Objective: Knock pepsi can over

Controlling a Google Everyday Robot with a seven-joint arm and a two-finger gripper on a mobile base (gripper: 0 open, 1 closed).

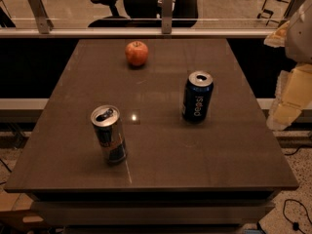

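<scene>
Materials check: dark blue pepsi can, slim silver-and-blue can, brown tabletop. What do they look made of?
Dark blue pepsi can: likely aluminium, glossy print, bare silver top. Slim silver-and-blue can: likely the same, shiny silver rim. Brown tabletop: smooth semi-gloss, laminate or stone; mirrors a light. Gripper: right edge, beside the table, clear of both cans.

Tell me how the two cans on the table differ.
The pepsi can is dark blue and wider; the energy drink can is silver-and-blue and slimmer. The pepsi can stands right of centre, nearer the claw at the right edge of the table; the energy drink can stands front left. Both stand upright.
</scene>
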